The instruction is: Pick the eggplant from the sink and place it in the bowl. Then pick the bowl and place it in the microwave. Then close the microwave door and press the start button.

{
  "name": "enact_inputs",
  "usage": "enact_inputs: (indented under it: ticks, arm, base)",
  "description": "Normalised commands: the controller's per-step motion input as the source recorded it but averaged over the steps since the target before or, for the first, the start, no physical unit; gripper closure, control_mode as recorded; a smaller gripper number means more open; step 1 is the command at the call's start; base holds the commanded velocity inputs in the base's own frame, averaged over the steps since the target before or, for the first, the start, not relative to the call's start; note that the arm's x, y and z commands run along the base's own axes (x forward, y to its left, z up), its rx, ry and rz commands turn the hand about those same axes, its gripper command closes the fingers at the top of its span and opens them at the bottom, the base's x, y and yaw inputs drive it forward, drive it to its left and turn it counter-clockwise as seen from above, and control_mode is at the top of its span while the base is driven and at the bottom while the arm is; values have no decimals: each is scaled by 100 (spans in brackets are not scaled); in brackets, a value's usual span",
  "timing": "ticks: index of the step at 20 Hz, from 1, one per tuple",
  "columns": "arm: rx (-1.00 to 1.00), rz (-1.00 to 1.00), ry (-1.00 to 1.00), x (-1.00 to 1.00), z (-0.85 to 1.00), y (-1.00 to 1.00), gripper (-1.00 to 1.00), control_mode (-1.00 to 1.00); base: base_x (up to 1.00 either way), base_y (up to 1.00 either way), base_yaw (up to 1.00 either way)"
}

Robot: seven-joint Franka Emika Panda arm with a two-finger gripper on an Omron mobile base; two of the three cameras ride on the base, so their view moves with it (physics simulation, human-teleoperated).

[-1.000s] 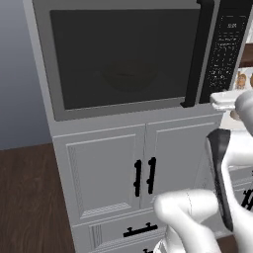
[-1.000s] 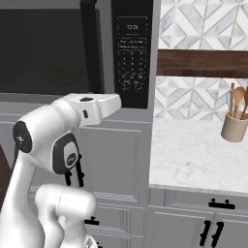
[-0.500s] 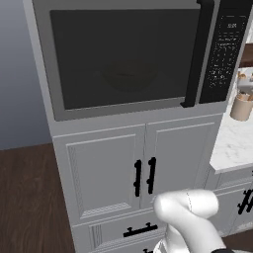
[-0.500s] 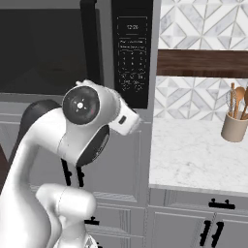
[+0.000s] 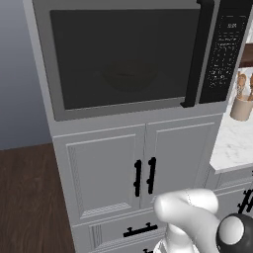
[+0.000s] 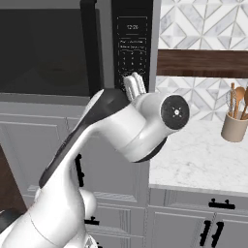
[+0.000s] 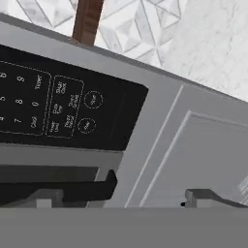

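Microwave door (image 5: 123, 59) is shut, black bar handle (image 5: 196, 54) flush at its right edge. Bowl (image 5: 123, 79) sits inside, a faint rounded shape behind the tinted window; eggplant can't be made out through the glass, judged to be in the bowl.

Change over the last second: the arm, already raised near the panel, has twisted and shifted, and the wrist now points at the control panel (image 6: 131, 43). The claw (image 7: 111, 193) sits just off the panel's lower end. Both pale grey fingertips are seen low in the hand view, standing wide apart; nothing seems held.

Two round buttons (image 7: 93, 100) lie at the keypad's end, near the claw. Judged step: only the start press is left, contact not yet made.

Utensil crock (image 6: 234, 127) stands on the marble tabletop (image 6: 203, 160), well clear.
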Motion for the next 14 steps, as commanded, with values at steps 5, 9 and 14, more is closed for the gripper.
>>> enact_inputs:
  ticks: [5, 9, 14]
  arm:
    - [37, 4, 13, 68, -29, 13, -100, -100]
    - [24, 7, 9, 21, -65, 24, -100, -100]
    - [8, 0, 5, 26, -8, 4, -100, -100]
  base:
    - [0, 0, 0]
    - [0, 0, 0]
    - [0, 0, 0]
